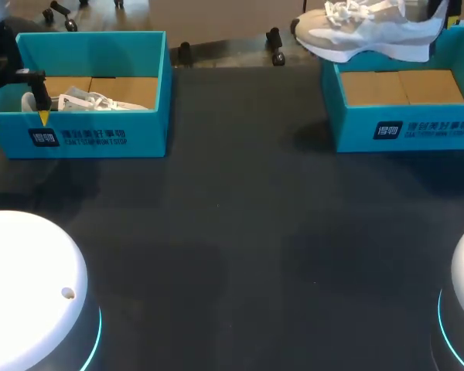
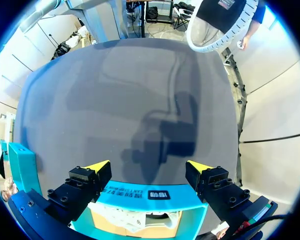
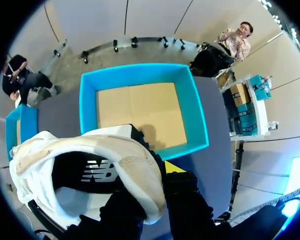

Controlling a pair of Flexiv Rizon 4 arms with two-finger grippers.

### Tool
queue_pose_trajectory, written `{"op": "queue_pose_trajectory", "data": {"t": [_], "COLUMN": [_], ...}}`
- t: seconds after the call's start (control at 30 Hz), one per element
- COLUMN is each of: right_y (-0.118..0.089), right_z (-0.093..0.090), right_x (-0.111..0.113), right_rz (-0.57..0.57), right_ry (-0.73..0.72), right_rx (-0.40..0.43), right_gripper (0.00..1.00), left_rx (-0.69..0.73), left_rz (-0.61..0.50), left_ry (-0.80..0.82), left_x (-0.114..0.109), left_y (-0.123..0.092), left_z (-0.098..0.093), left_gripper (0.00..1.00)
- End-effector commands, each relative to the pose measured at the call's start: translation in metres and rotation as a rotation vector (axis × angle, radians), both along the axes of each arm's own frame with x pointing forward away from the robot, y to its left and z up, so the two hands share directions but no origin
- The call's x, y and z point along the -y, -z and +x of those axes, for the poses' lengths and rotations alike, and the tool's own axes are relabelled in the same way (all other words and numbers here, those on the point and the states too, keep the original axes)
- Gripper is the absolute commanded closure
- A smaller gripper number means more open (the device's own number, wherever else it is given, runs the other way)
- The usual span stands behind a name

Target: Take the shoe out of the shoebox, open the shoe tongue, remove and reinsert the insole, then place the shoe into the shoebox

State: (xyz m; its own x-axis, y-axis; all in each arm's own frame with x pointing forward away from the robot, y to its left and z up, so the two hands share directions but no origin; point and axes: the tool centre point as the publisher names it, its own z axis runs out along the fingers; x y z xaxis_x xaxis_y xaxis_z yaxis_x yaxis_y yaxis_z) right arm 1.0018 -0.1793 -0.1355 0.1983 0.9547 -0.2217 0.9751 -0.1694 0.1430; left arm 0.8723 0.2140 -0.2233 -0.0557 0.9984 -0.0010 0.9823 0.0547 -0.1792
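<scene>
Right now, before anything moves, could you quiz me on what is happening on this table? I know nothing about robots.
1. True or false: a shoe lies inside the right shoebox.
2. What holds the white shoe up in the air? A) a person's hand B) the right fingers C) nothing, it rests on the table
3. Fill in: the left fingers stand ___ over the left shoebox, which contains a second shoe.

Key: 1 false; 2 B; 3 open.
</scene>
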Motion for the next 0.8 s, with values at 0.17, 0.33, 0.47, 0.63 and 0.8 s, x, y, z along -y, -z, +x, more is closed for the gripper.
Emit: {"op": "queue_pose_trajectory", "data": {"t": [0.17, 0.33, 0.47, 0.63, 0.8], "right_y": [-0.012, -0.020, -0.027, -0.027, -0.024], "right_z": [-0.055, -0.079, -0.099, -0.123, -0.142], "right_x": [-0.034, -0.054, -0.071, -0.098, -0.119], "right_rz": [-0.078, -0.083, -0.077, -0.072, -0.069], "right_ry": [0.007, -0.002, -0.021, -0.026, -0.038], "right_rx": [0.143, 0.146, 0.141, 0.144, 0.130], "right_gripper": [1.00, 1.00, 1.00, 1.00, 1.00], "left_rx": [0.004, 0.004, 0.004, 0.004, 0.004], "left_rz": [0.003, 0.003, 0.003, 0.003, 0.003], "left_ry": [0.000, 0.000, 0.000, 0.000, 0.000], "left_x": [0.000, 0.000, 0.000, 0.000, 0.000], "left_y": [0.000, 0.000, 0.000, 0.000, 0.000], "left_z": [-0.002, -0.002, -0.002, -0.002, -0.002], "left_gripper": [0.00, 0.00, 0.00, 0.00, 0.00]}}
